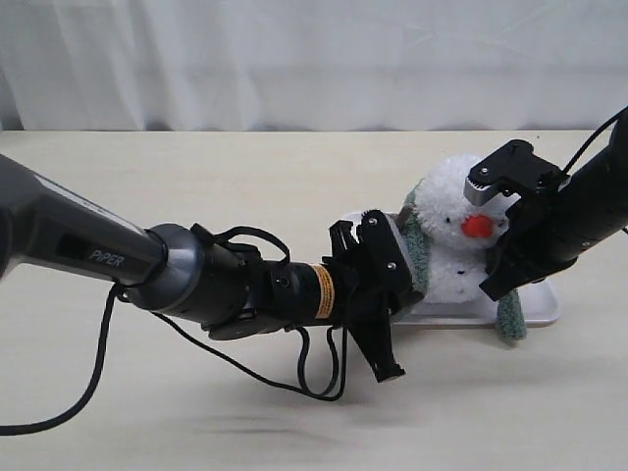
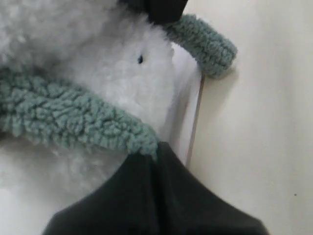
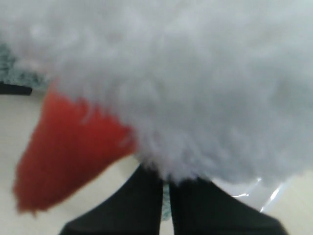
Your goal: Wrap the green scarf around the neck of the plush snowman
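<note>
Jaws on left gripper (image 2: 156, 152) fully closed, pinching green scarf (image 2: 73, 115) right at the tips. From there the fleece strip runs straight off the fingertips across the white fur of plush snowman (image 1: 453, 191). Right gripper (image 3: 165, 183) closed as well, tips pushed into the fur close beside orange nose (image 3: 63, 156). A sliver of green shows between its fingers, so it reads as a second grip on the scarf. Loose scarf end hangs just past the right tips, over the edge of white tray (image 1: 545, 312) onto table (image 1: 196, 412). Snowman sits on the tray, squeezed between both tools: left one against its side, right one at its face. Scarf lies down past head and body on the left tool's side. Neck itself is covered by fur and grippers, so can't tell how far round the scarf goes.
</note>
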